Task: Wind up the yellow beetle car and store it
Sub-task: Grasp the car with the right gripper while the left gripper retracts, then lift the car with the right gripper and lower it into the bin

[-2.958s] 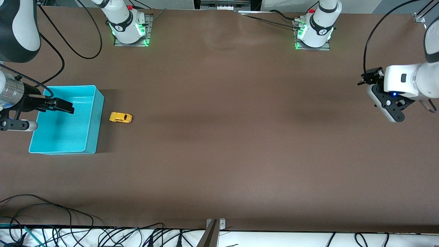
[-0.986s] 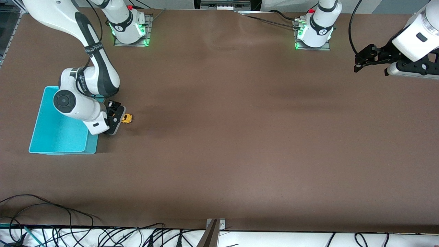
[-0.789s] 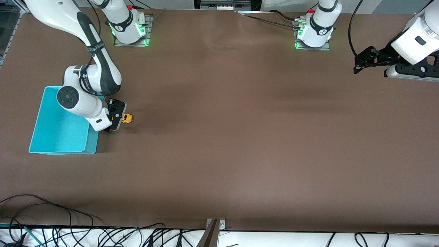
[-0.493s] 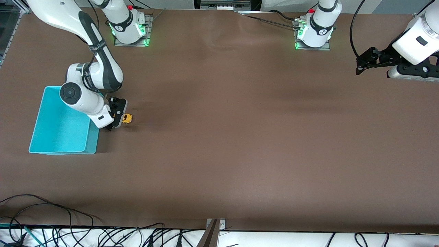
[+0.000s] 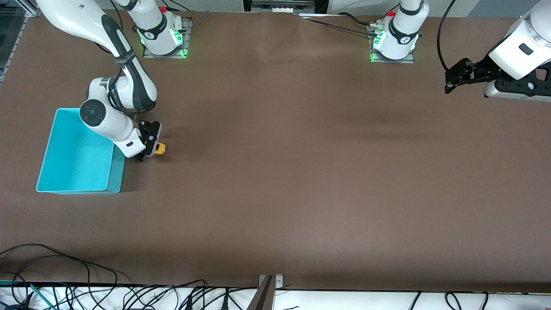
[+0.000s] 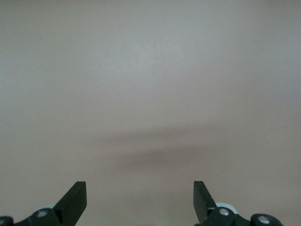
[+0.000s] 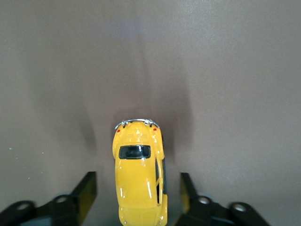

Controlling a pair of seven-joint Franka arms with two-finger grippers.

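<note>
Yellow beetle car (image 7: 139, 181) with a dark window and chrome bumper; turquoise bin (image 5: 56, 176); plain brown table (image 5: 301, 172); white-and-black arms, black grippers

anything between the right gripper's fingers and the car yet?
No. In the right wrist view, only bare table separates the open right gripper from the yellow beetle car; no contact.

- From the front, the right gripper (image 5: 148, 148) covers most of the yellow beetle car (image 5: 160, 149); only one end pokes out.
- In the right wrist view the picture's edge cuts off one end of the car.
- The right arm's wrist hides a corner of the turquoise bin (image 5: 64, 172).
- The left arm (image 5: 518, 56) runs off the front view's edge.
</note>
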